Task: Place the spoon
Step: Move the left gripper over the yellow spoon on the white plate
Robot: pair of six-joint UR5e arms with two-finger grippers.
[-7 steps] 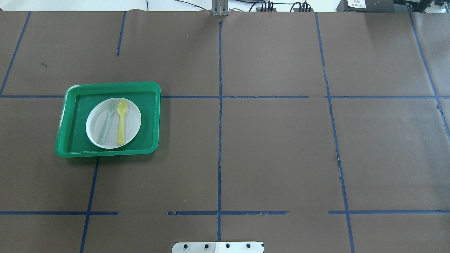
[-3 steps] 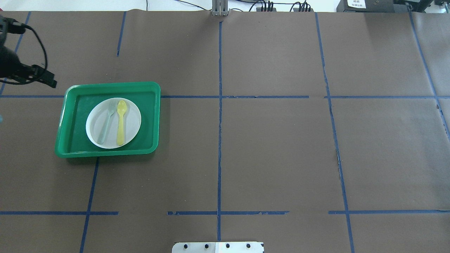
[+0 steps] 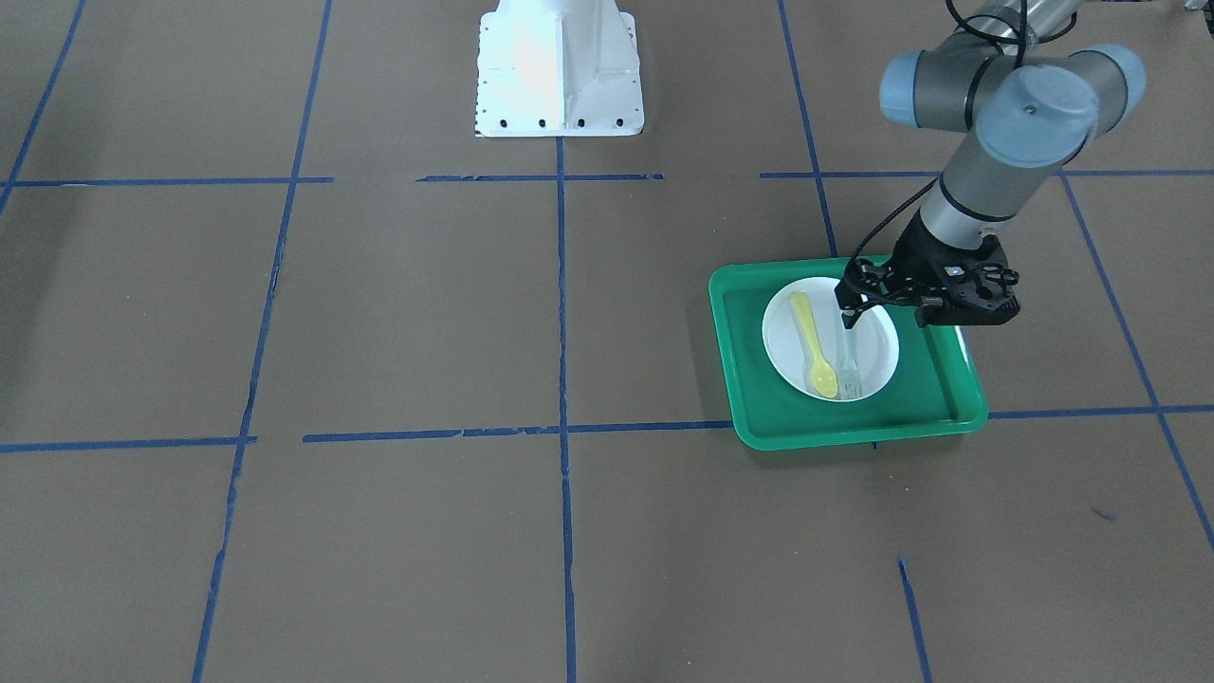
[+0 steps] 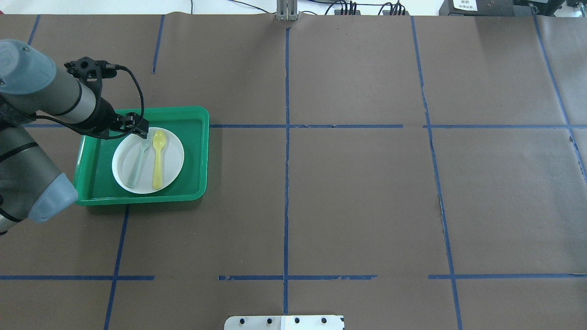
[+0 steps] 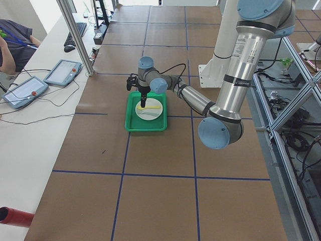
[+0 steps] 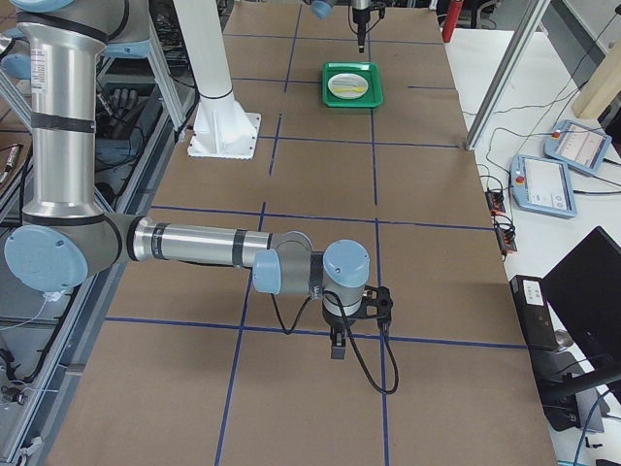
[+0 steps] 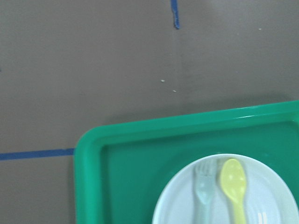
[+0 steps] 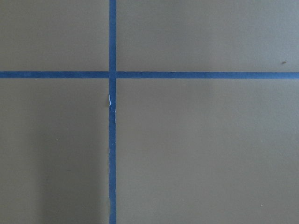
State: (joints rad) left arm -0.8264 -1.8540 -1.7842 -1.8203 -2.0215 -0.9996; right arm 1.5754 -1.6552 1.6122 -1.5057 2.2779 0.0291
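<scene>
The pale-yellow spoon (image 4: 158, 158) lies on a white plate (image 4: 173, 170) in a green tray (image 4: 198, 156), to the right of a grey-green fork (image 4: 139, 160). The spoon also shows in the front view (image 3: 816, 351) and the left wrist view (image 7: 235, 186). My left gripper (image 4: 140, 131) hangs above the plate's far rim on the fork's side, just left of the spoon's bowl. Its fingers are open and hold nothing. My right gripper (image 6: 337, 347) hangs low over bare table far from the tray. I cannot tell whether it is open or shut.
The tray (image 3: 749, 379) sits on the robot's left half of the brown, blue-taped table. The robot's white base (image 3: 558, 76) stands at the near edge. Tablets (image 5: 62, 73) and a metal post (image 5: 75, 35) stand beyond the far edge.
My left arm has swung in from the left edge of the overhead view and its gripper now hangs over the plate. The spoon, fork and tray have not moved.
</scene>
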